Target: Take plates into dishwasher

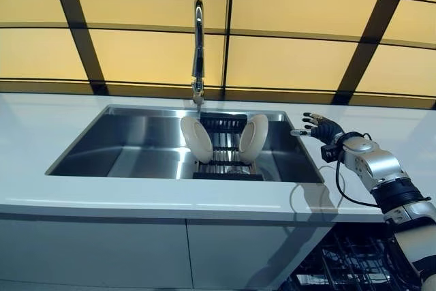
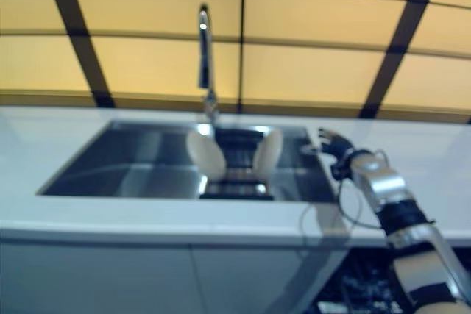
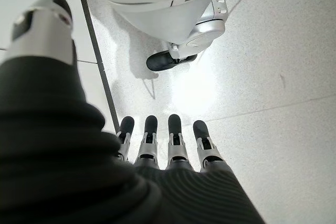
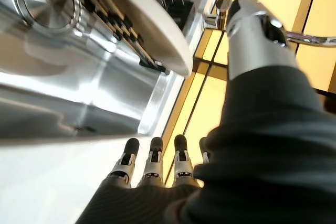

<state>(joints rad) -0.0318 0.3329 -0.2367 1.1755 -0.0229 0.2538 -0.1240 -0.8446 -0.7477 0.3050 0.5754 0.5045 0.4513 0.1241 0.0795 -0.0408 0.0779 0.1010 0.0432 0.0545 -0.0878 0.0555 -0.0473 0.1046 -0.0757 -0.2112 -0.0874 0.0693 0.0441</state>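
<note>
Two cream plates stand on edge in a black dish rack [image 1: 228, 161] inside the steel sink [image 1: 129, 144]: one on the left [image 1: 196, 139], one on the right [image 1: 253, 138]. My right hand [image 1: 323, 128] hovers over the sink's right rim, fingers straight and open, empty, a short way right of the right plate. That plate also shows in the right wrist view [image 4: 149, 17]. My left hand [image 3: 163, 145] hangs low over the floor, fingers straight, empty. The dishwasher's dark wire rack [image 1: 347, 264] is open below the counter at the lower right.
A tall chrome tap [image 1: 198, 46] rises behind the sink. The white counter [image 1: 41, 134] surrounds the sink. Yellow wall panels with dark frames stand behind. White cabinet fronts [image 1: 136, 253] sit below the counter.
</note>
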